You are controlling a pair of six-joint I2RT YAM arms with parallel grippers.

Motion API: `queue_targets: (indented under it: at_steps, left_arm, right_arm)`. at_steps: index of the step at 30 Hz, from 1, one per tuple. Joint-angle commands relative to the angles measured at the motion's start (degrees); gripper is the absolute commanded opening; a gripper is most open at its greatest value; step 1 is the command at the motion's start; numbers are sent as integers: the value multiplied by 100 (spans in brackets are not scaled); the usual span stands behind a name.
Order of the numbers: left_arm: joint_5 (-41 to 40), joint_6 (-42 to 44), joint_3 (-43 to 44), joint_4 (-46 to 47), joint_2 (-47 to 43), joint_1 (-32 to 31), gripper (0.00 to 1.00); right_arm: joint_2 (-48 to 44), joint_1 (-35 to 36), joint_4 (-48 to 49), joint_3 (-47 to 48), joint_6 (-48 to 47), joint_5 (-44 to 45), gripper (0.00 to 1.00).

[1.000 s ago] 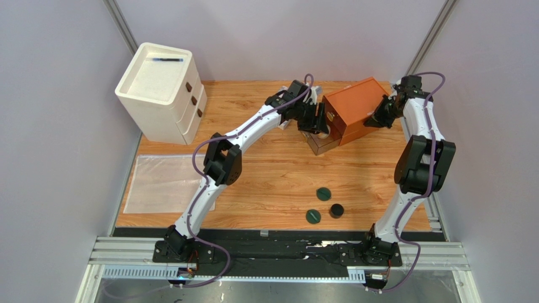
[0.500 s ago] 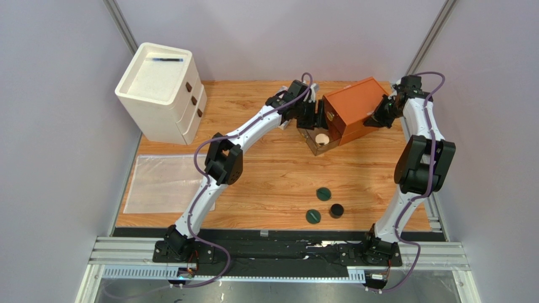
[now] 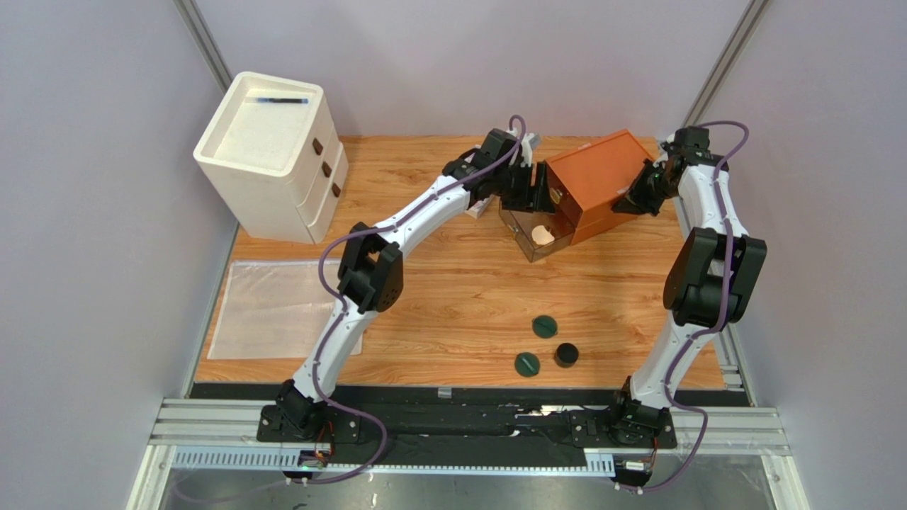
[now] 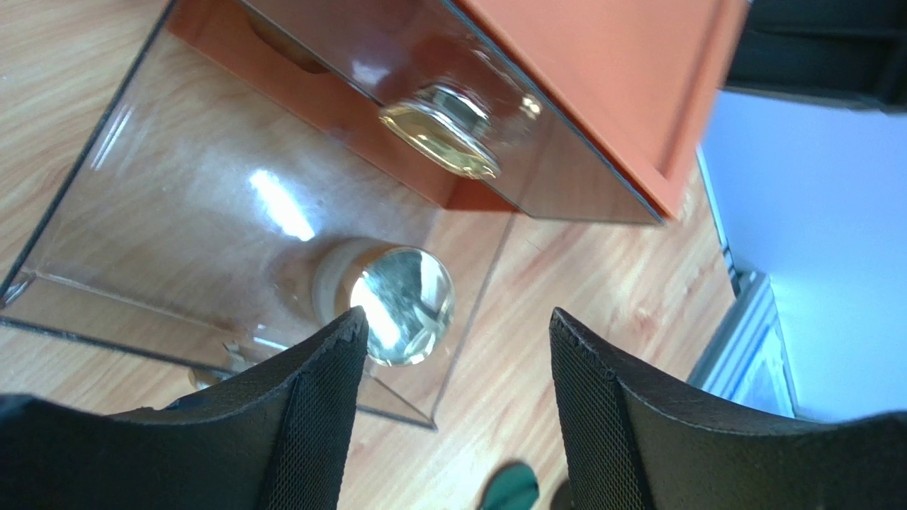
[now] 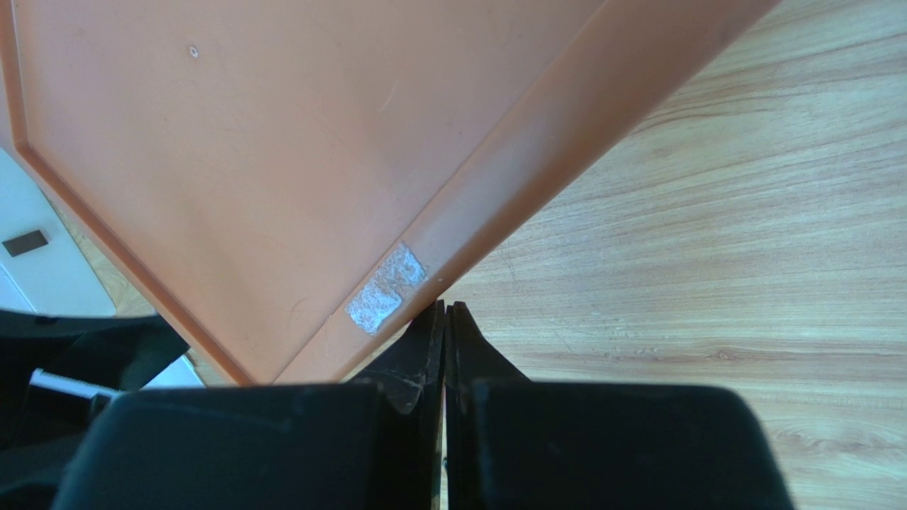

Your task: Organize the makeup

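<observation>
The left fingers (image 4: 309, 425) stand wide apart with nothing between them, directly above the clear drawer (image 3: 524, 225) that is pulled out of the orange box (image 3: 596, 181) toward 7 o'clock. The box itself sits at about 1 o'clock on the table (image 3: 447, 287). In my left wrist view the gold-rimmed compact (image 4: 402, 303) lies flat on the drawer floor, near its front wall, and the fingers do not touch it. I judge this piece is already in its place, and the wide opening is there so that I can lift away without dragging it.

The right fingers (image 5: 424, 356) are closed tight on nothing. Their tips rest against the upper edge of the orange box, on the side at 3 o'clock. I think this is only to brace the box, so it does not slide or turn while the left arm works at the drawer.

The two dark-green discs (image 3: 545, 326) and the black jar (image 3: 566, 354) wait on the table at about 5 o'clock, close together but apart from each other, and well apart from the box. I cannot see any tubes in these views. The drawer is open, I believe, because more pieces must go in; the left arm is the free one to bring them.
</observation>
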Motion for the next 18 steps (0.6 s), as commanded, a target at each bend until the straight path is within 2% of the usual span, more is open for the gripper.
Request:
queue_targets:
  at_steps: [1,4,5,10,14,18]
  left_arm:
    - [532,424,-174,143,-958,10,70]
    - [920,618,-420,56,-1195,2,77]
    - [1017,697,-578,12,-1317,2,99]
    - [1484,917,-1193,-41,-1740,-25,99]
    - [1352,1128,-1930,-155,-2249,-77,99]
    - [1010,1374,-2100,-673,-2444,-200,99]
  right_arm:
    - [-85,18,330,242,14,-174,0]
    - [-137,18,357,172,23,-182,0]
    - [-146,18,365,136,23,-182,0]
    - [-252,18,436,-39,31,-191,0]
    - [-340,27,488,-154,58,-191,0]
    - [-471,27,567,-355,84,-226,0]
